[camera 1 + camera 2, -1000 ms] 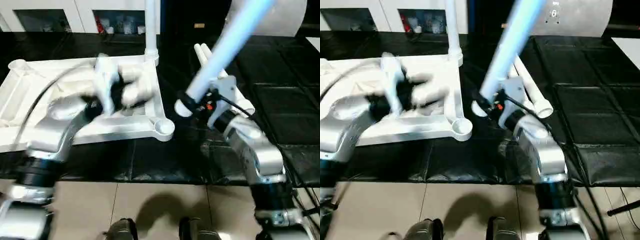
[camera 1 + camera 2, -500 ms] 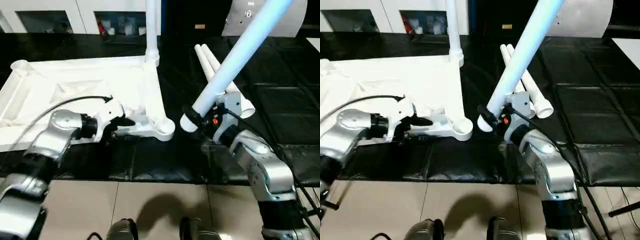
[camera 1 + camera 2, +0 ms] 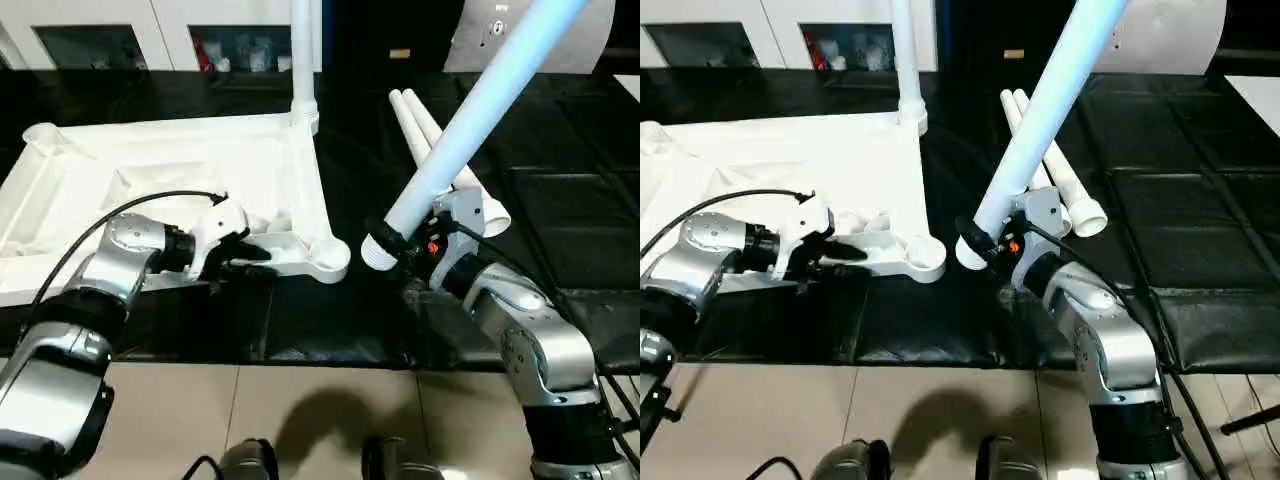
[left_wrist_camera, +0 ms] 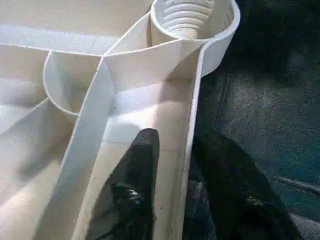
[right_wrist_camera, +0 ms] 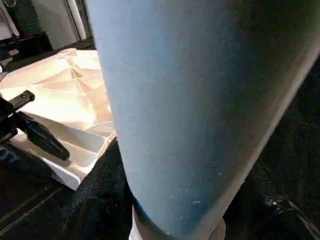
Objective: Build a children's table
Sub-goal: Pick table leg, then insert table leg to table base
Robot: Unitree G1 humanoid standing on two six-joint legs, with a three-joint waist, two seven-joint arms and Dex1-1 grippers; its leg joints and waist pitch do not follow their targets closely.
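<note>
The white table top (image 3: 120, 180) lies underside up on the black surface, ribs showing. One leg (image 3: 303, 50) stands upright in its far right corner socket. The near right socket (image 3: 328, 258) holds no leg. My left gripper (image 3: 243, 256) is open at the near rim just left of that socket, with one finger (image 4: 142, 165) inside the rim wall and the other outside it. My right gripper (image 3: 410, 245) is shut on the thick end of a second leg (image 3: 470, 120), which slants up and to the right, just right of the near socket. Two more legs (image 3: 478, 205) lie behind it.
The black sheet-covered work surface (image 3: 560, 200) ends in a front edge close to me, with tiled floor (image 3: 300, 410) below. White cabinets (image 3: 90, 30) run along the back. A pale rounded object (image 3: 590, 40) stands at the back right.
My left arm has swung from over the middle of the table top down to its near rim, and its jaws have narrowed around the wall. The right arm with its leg has shifted slightly.
</note>
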